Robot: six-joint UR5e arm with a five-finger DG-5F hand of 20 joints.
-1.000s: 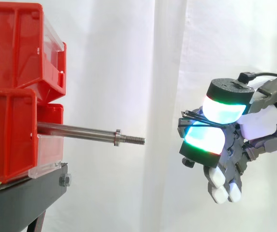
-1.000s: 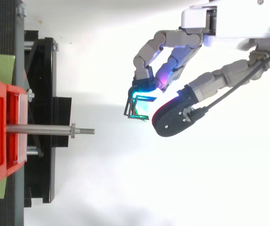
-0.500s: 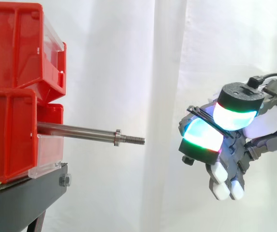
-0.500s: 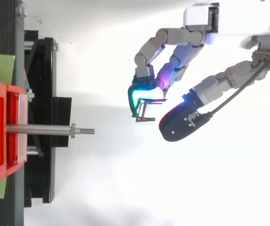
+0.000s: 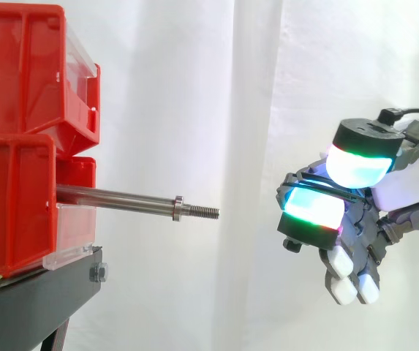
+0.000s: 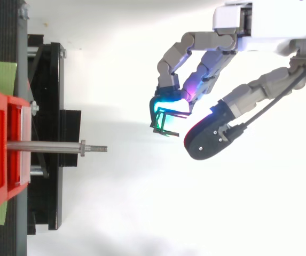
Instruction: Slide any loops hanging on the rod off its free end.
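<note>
Loop (image 5: 317,185) of thin dark wire is sitting pinched between the glowing fingertips (image 5: 311,210) of the hand (image 5: 370,216) in the side view. It is hanging well apart from the rod (image 5: 114,198), out beyond the threaded free end. The rod is jutting level from the red bins (image 5: 12,146) on the black stand (image 5: 34,307), carrying nothing along its bare length (so the sliding-off is looking done).

In the top view the loop (image 6: 161,121) is showing as a small angular wire frame. The hand (image 6: 206,64) is closing a finger and the thumb on it from the right, well clear of the rod (image 6: 46,146).

The loop is probably behaving as light, stiff and a little springy, and thin enough to be twisting between the thick pads. Pinching across its straight sides rather than a corner is looking safest.
</note>
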